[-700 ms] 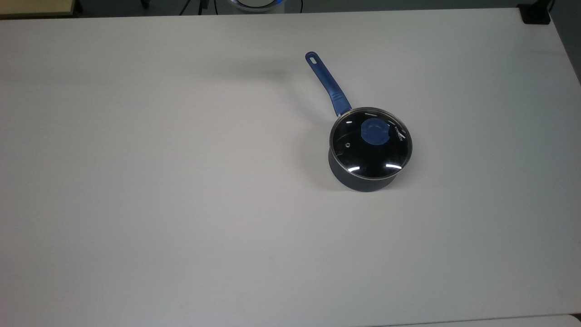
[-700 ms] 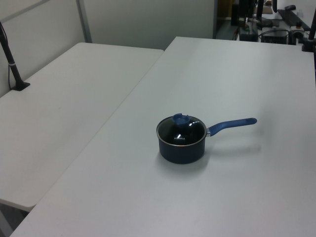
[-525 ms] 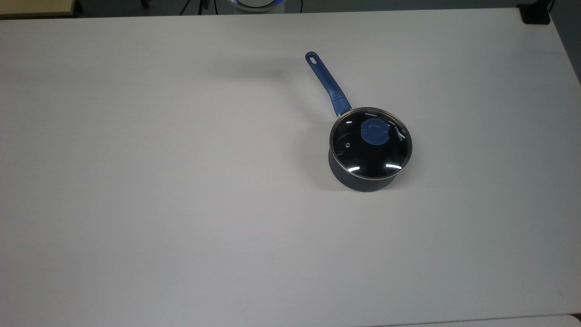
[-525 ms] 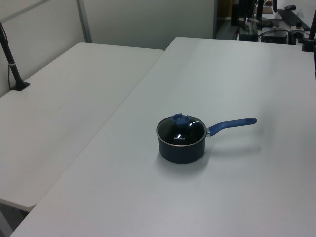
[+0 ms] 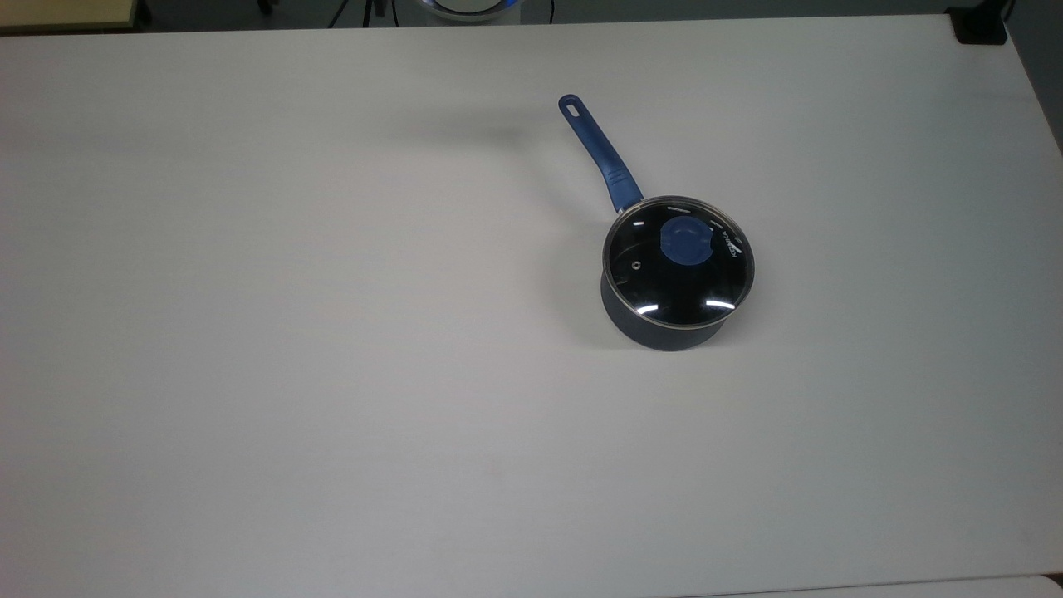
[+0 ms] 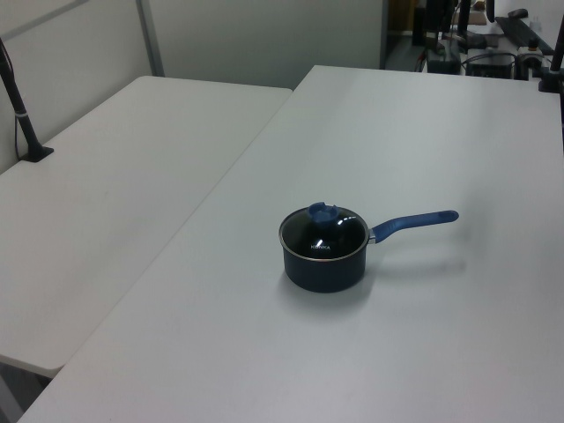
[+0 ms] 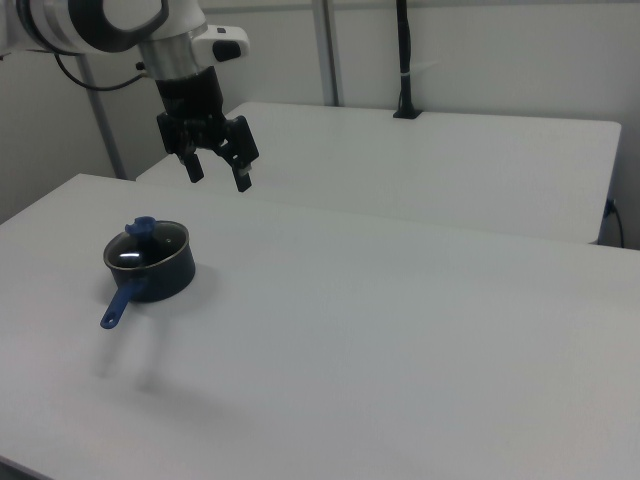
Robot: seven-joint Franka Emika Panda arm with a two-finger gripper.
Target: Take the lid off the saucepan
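Nothing moved: lid [image 7: 148,243] (on saucepan [image 7: 152,272]) sits below the open, empty gripper [image 7: 217,172]

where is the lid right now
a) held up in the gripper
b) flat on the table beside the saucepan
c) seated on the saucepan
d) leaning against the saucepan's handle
c) The lid sits level on the saucepan, its metal rim matching the pot's rim all round, while the open gripper hangs in the air apart from it in the right view, holding nothing.
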